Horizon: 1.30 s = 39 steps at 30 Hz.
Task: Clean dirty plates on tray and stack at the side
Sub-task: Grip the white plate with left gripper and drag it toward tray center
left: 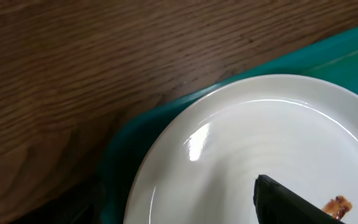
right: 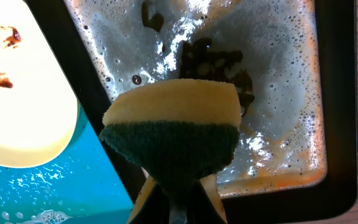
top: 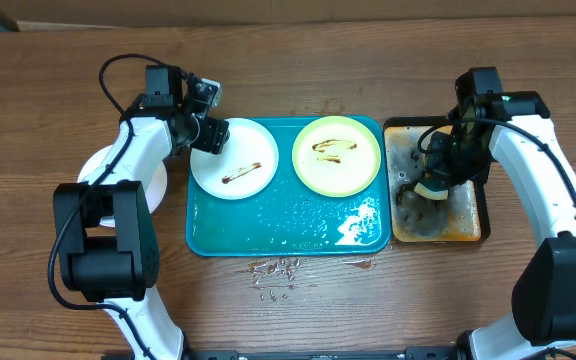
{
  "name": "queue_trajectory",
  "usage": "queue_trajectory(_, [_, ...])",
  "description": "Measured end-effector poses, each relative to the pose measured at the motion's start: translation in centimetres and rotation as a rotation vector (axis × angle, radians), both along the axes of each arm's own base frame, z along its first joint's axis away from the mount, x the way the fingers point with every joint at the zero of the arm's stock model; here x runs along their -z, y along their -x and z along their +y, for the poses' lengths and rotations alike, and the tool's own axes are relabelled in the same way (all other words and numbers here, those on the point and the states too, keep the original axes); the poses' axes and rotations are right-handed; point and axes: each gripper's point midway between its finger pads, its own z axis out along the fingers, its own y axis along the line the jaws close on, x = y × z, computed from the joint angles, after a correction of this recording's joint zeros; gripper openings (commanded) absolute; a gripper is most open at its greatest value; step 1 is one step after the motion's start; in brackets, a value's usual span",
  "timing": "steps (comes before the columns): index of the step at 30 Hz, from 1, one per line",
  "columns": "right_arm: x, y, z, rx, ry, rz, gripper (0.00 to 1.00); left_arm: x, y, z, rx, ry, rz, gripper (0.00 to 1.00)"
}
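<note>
1. Left gripper [top: 208,134] at rim of white plate [top: 238,160]; whether it grips cannot be told
2. Right gripper [top: 434,180] clamps sponge [right: 173,134] over black tray [right: 337,124]
3. White plate and yellow-green plate [top: 336,156] lie on teal tray [top: 268,236]

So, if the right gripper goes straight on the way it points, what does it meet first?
The right gripper points down, shut on a sponge. That sponge would likely press the wet, brown-stained floor of the black tray first; the gap between them is unclear.
</note>
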Motion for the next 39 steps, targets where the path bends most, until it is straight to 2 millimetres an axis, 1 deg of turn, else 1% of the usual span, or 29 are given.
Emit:
queue_trajectory(22, [0.0, 0.2, 0.0, 0.000, 0.000, 0.009, 0.04, 0.0, -0.1, 0.1, -0.002, -0.003, -0.004, 0.77])
queue_trajectory(24, [0.0, 0.2, 0.0, 0.000, 0.000, 0.009, 0.04, 0.6, 0.1, 0.1, -0.001, -0.003, 0.013, 0.76])
queue_trajectory(28, [0.0, 0.2, 0.0, 0.000, 0.000, 0.009, 0.04, 2.4, 1.1, 0.0, -0.001, -0.002, 0.081, 0.73])
queue_trajectory(31, [0.0, 0.2, 0.0, 0.000, 0.000, 0.009, 0.04, 3.2, 1.9, 0.0, -0.001, -0.002, 0.122, 0.65])
queue_trajectory(35, [0.0, 0.2, 0.0, 0.000, 0.000, 0.010, 0.04, 3.6, 3.2, 0.0, -0.003, -0.001, 0.179, 0.50])
queue_trajectory(36, [0.0, 0.2, 0.0, 0.000, 0.000, 0.010, 0.04, 3.6, 3.6, 0.0, -0.006, 0.001, 0.200, 0.46])
queue_trajectory(39, [0.0, 0.2, 0.0, 0.000, 0.000, 0.010, 0.04, 3.7, 5.2, 0.0, -0.026, 0.008, 0.278, 0.38])
